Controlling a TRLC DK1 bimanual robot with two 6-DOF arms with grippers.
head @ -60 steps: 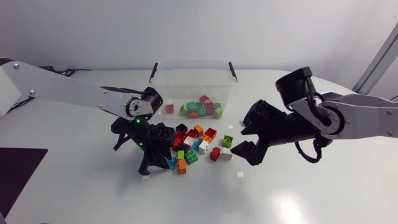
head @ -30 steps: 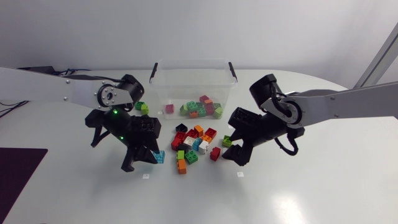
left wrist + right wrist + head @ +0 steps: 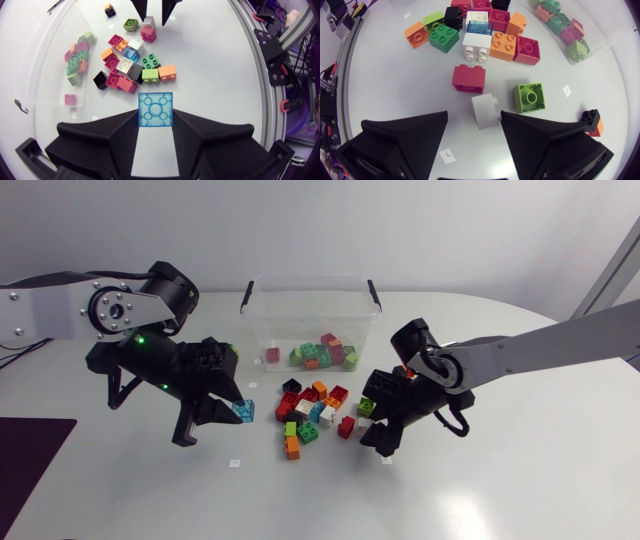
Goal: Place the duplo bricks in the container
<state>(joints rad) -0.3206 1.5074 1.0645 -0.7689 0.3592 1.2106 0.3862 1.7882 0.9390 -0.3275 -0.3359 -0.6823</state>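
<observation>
Left wrist view: left gripper clamped on translucent blue brick, one finger against each side. Head view: that gripper off to side of clear container, brick outside it. Container holds several green, pink and orange bricks. Loose brick pile on table in front of container, between both grippers. Right wrist view: right gripper fingers wide apart; white brick lying between tips, contact unclear. Green brick just beside it, red brick just ahead.
</observation>
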